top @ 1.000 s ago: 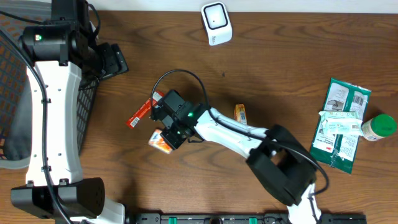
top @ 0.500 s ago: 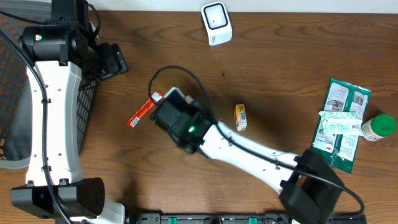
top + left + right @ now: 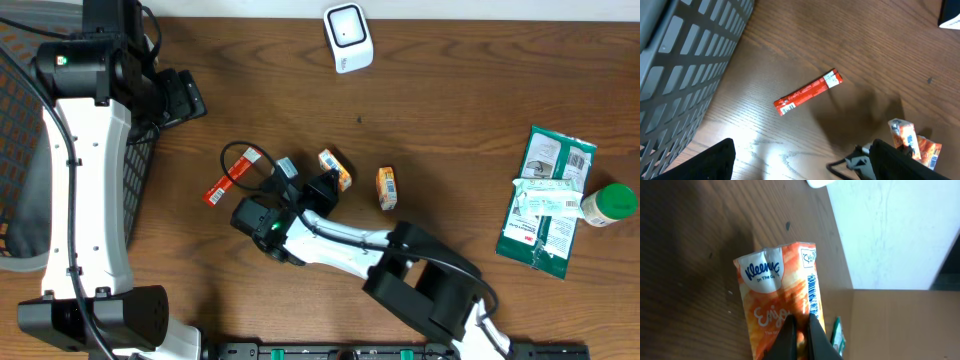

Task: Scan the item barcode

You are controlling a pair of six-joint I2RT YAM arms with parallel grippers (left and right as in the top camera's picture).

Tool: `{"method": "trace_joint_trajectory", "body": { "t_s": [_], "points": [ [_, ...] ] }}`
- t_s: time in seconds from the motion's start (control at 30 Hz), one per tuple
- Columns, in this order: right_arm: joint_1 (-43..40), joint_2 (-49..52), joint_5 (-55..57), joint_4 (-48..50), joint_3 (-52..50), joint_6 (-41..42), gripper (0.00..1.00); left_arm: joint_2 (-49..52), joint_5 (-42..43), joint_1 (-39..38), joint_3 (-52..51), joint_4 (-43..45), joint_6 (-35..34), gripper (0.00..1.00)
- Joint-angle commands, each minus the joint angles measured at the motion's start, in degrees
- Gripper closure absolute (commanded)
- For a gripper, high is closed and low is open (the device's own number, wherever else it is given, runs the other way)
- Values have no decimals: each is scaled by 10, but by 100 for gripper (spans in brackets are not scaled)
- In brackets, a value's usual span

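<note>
Tissue pack (image 3: 780,295) pinched in right gripper (image 3: 800,324), held above table (image 3: 450,120) centre. I should turn wrist until barcode (image 3: 813,297) squarely faces scanner (image 3: 348,38) at far edge, grip firm, motion slow.

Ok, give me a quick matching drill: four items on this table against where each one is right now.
1 Kleenex pack
2 red stick packet
3 white scanner
4 green-capped bottle

A beside the green packet
B in the right hand
C near the far edge of the table
D lying flat near the basket

Pairs: 1-B, 2-D, 3-C, 4-A
</note>
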Motion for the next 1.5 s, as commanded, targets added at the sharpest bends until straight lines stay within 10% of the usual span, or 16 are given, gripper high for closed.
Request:
{"method": "trace_joint_trajectory", "body": {
  "t_s": [0.0, 0.47, 0.7, 1.47],
  "points": [
    [-6, 19, 40, -1, -3, 36, 99, -5, 3, 2, -2, -2, 8, 14],
    [-27, 23, -138, -5, -3, 46, 95, -5, 3, 2, -2, -2, 8, 14],
    [-26, 23, -180, -5, -3, 46, 56, -5, 3, 2, -2, -2, 8, 14],
    [-29, -38, -180, -2, 2, 44, 54, -5, 3, 2, -2, -2, 8, 14]
  ]
}}
